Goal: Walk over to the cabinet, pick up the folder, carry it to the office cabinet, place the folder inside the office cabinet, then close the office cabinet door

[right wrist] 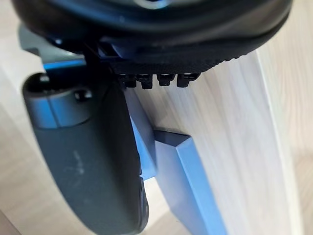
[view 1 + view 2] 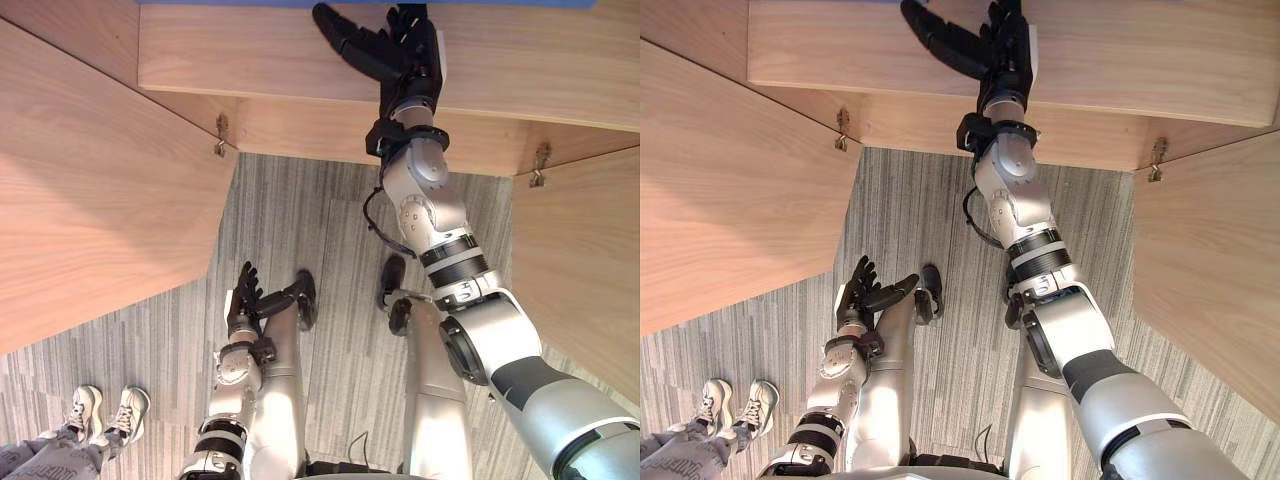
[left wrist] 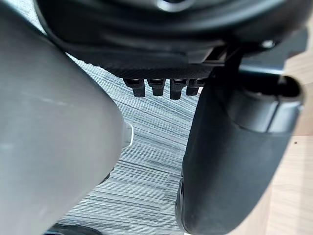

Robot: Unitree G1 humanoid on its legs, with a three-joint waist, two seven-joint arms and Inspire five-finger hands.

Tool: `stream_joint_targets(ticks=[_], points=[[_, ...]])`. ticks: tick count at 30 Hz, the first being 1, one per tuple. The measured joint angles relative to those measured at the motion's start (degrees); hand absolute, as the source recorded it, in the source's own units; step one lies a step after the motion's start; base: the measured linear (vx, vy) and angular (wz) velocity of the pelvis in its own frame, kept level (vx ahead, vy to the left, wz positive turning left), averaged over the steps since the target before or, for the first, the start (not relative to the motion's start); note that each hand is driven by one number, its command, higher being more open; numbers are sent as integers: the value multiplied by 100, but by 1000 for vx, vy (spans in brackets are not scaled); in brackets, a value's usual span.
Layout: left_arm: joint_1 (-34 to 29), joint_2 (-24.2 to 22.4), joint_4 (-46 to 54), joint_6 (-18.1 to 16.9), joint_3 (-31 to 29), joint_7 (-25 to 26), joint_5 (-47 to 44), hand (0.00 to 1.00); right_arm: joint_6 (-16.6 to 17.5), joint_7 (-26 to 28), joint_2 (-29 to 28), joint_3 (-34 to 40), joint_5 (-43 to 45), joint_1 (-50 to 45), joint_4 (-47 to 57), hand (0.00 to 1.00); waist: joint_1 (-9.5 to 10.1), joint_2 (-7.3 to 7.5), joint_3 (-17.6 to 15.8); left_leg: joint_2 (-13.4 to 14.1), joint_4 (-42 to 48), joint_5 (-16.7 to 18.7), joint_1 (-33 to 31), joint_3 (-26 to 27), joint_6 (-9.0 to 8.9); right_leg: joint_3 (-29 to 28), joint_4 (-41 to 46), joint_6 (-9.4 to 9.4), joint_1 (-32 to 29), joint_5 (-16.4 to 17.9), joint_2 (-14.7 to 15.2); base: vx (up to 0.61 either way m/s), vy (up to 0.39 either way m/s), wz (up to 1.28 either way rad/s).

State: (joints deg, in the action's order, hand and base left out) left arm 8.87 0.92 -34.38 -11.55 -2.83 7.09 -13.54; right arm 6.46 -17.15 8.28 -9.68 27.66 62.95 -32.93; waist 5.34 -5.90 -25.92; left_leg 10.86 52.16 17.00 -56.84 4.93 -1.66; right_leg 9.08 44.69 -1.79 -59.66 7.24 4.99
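Pale wood-grain cabinet (image 2: 250, 60), doors wide. Over its shelf the right hand (image 2: 400, 45), fingers straight, thumb spread. Flat blue folder (image 1: 188, 166), sharp-cornered, lies on that shelf beside the thumb. Below the shelf, left hand (image 2: 243, 298) slack, fingers loose.

Floor: grey carpet (image 2: 290, 230) (fine pale stripes).
Furniture: pale wood cabinet (image 2: 280, 60), hinged doors (image 2: 90, 200) open on both sides.
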Motion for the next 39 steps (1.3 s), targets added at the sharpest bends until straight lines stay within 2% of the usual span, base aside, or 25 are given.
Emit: stream_joint_targets(ticks=[1,2,8,12,18,23,27,31,34,39], points=[[0,20,-4,-2,1,-7,-1,100,-8,82,128,-89,-124,1,0,100,-12,1,0,1,-19,0,0,11,0,1,-18,0,-1,-2,0,0,0,0],[0,30,-5,-2,2,-16,-1,100,-17,124,203,-148,-206,0,-1,0,-15,1,0,1,-29,0,1,14,1,2,-31,1,-1,-2,0,0,0,0],[-1,202,-229,-8,42,-153,-2,100,-81,722,1167,-1009,-1245,-5,-12,0,-157,13,6,-14,-227,-5,125,58,7,6,-189,18,105,-40,10,0,0,0],[-1,317,-356,-13,52,-317,-1,100,-83,1107,1704,-1271,-1837,-16,-51,0,-182,74,36,-23,-331,-11,185,67,10,23,-269,18,161,-39,14,0,0,0],[-6,425,-422,12,103,-548,1,100,-62,1751,2385,-1613,-1741,-107,-13,0,-189,109,52,-77,-426,-20,268,81,20,54,-308,19,230,-38,82,-8,7,2],[-102,559,-440,18,99,-698,2,100,-47,2086,2517,-1617,-1457,-662,242,0,-176,304,149,-85,-490,-21,334,102,21,52,-366,22,283,-36,88,-20,-2,0],[-106,560,-441,19,94,-704,7,100,-49,1897,2433,-1510,-1416,-766,280,0,-165,320,158,-91,-492,-21,333,113,21,50,-378,23,282,-35,95,-45,-2,0],[-103,482,-427,22,46,-573,8,100,-132,1249,1928,-911,-2139,-797,279,0,-164,320,158,-91,-505,-20,309,128,22,44,-387,23,247,-36,95,-21,-4,0],[-39,367,-392,45,-30,-433,3,100,-371,574,1396,-225,-2855,-608,191,0,-166,320,158,-91,-496,-21,208,133,23,36,-386,33,145,-45,95,-34,-3,-1],[169,159,-421,56,-238,-191,-7,100,-644,117,1030,325,-3008,67,-414,0,-153,319,158,-94,-469,-28,77,132,32,30,-386,44,25,-70,95,-36,4,-1]])
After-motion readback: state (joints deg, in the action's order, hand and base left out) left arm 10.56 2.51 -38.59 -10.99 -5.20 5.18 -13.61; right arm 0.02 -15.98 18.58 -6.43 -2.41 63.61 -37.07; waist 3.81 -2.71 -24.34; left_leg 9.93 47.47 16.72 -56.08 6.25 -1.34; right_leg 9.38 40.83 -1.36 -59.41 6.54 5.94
